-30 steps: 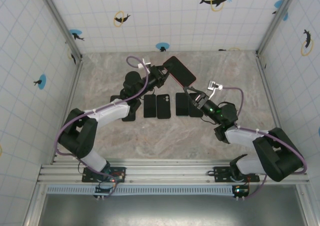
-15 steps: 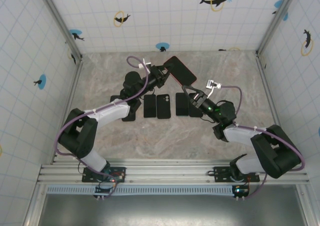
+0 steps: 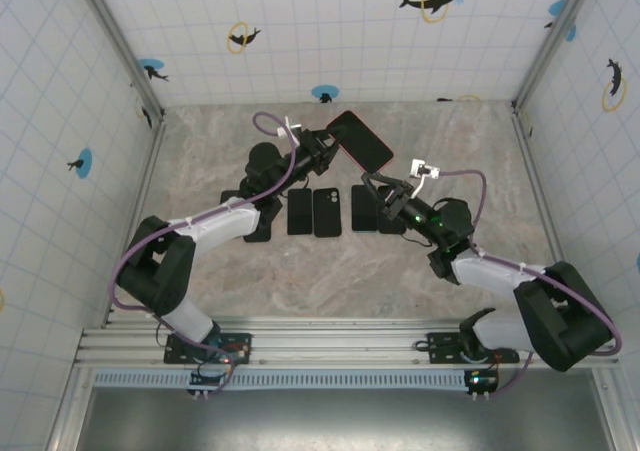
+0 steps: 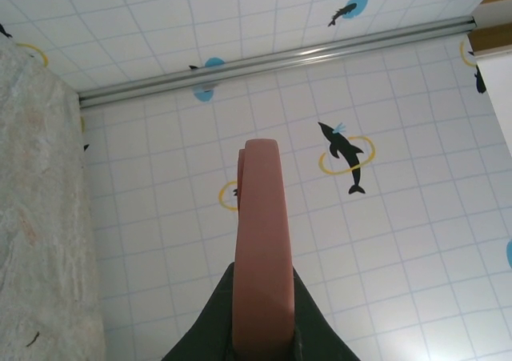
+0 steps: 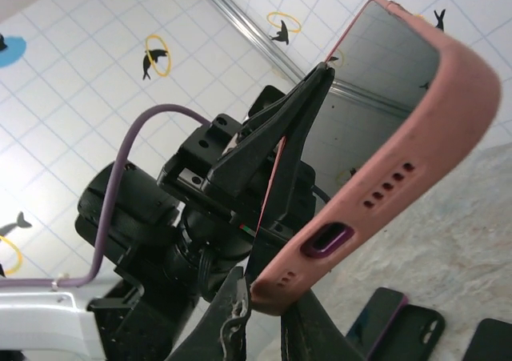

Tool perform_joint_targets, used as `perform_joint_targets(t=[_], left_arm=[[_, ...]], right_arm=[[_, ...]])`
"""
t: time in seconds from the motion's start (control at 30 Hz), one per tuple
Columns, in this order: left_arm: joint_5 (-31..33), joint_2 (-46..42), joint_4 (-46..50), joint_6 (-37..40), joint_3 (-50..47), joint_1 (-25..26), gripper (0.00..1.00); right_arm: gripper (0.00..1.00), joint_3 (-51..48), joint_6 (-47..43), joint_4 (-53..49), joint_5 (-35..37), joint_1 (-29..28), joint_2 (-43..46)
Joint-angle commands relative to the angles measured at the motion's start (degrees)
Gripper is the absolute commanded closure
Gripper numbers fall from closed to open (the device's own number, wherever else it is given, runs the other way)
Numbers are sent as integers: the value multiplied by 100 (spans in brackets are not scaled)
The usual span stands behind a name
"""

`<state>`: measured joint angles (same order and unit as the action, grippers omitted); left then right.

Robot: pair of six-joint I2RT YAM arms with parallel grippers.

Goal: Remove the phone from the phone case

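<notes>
Item: phone (image 5: 384, 49), one, seated in pink phone case (image 3: 360, 141), one, held aloft at 12 o'clock of the table row. Left gripper (image 3: 325, 151) clamps the case edge narrowly, as an anchor. Right gripper (image 5: 272, 321) pinches the case's 5 o'clock corner, probably to peel it. Dark handsets (image 3: 327, 211) laid by: four counted, a fifth part-hidden

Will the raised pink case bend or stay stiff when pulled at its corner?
The pink case looks matte and rounded, so likely soft, grippy rubber that peels. With the phone inside it probably stays stiff; glass looks slippery.
</notes>
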<state>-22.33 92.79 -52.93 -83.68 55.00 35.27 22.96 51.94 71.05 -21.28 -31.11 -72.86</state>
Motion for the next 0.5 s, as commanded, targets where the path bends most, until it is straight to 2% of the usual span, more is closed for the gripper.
perform_joint_targets(t=[0.0, 0.33, 0.47], left_arm=[[-297, -153, -366, -210, 46, 139, 100], [-487, -175, 17, 80, 327, 239, 100], [-570, -198, 194, 262, 397, 247, 100]], right_arm=[[92, 89, -666, -679, 317, 170, 59], [92, 68, -157, -536, 90, 446, 48], [93, 7, 489, -325, -25, 613, -102]])
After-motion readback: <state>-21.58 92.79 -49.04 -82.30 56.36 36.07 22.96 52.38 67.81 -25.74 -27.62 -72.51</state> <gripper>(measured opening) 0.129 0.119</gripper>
